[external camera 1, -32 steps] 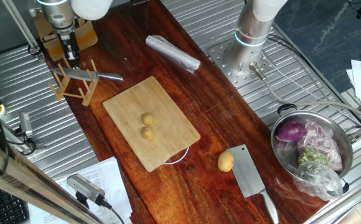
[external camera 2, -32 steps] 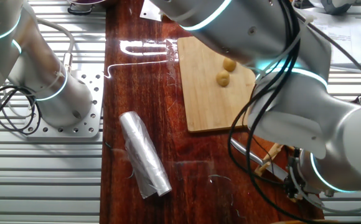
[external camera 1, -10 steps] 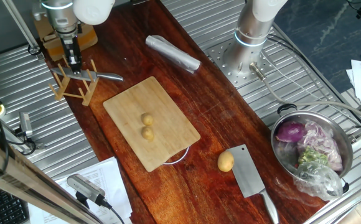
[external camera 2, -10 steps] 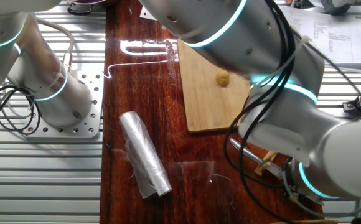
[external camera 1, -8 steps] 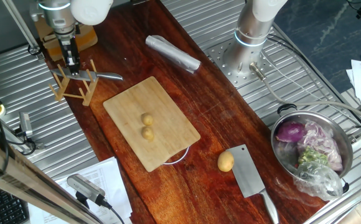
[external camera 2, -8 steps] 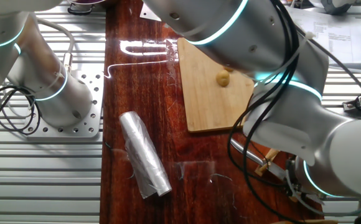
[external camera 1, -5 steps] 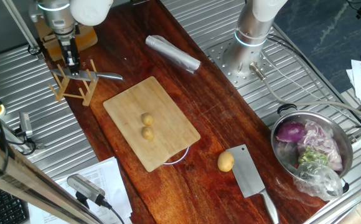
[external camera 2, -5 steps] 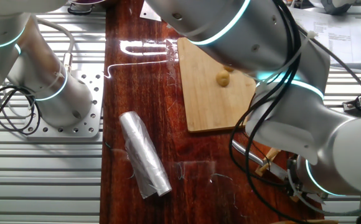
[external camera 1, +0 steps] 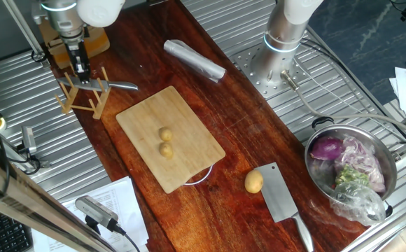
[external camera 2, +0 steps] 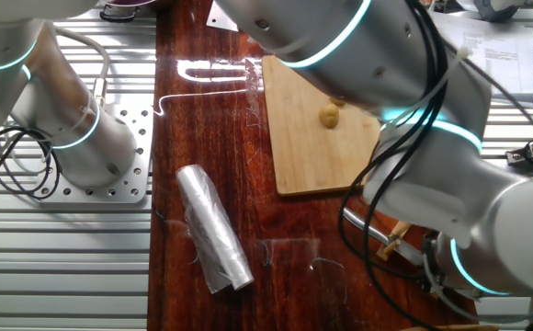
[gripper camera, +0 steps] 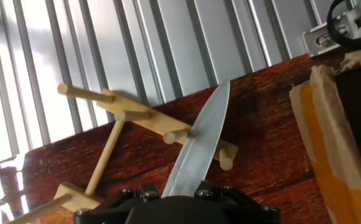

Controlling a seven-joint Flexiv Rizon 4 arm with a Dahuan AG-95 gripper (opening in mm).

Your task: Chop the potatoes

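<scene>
Two small yellow-tan potatoes (external camera 1: 165, 134) (external camera 1: 166, 149) lie side by side in the middle of the bamboo cutting board (external camera 1: 147, 112). In the other fixed view one potato (external camera 2: 329, 115) shows on the board (external camera 2: 299, 156); the arm hides the second. My gripper (external camera 1: 82, 70) is at the far left over the wooden rack (external camera 1: 84, 98), partly open at the blade of a kitchen knife (external camera 1: 117, 86). In the hand view the blade (gripper camera: 199, 134) runs out from between my gripper (gripper camera: 183, 186) across the rack (gripper camera: 137, 115).
A foil roll (external camera 1: 194, 59) lies behind the board. A larger golden-brown potato (external camera 1: 253, 182) and a cleaver (external camera 1: 280, 196) lie at the front right. A steel pot (external camera 1: 315, 150) holds a purple onion. A cardboard box (gripper camera: 342, 124) stands beside the rack.
Since 3.2 s ago my gripper has come down to the knife's blade at the rack. Over the last second it has barely moved. The potatoes have not moved.
</scene>
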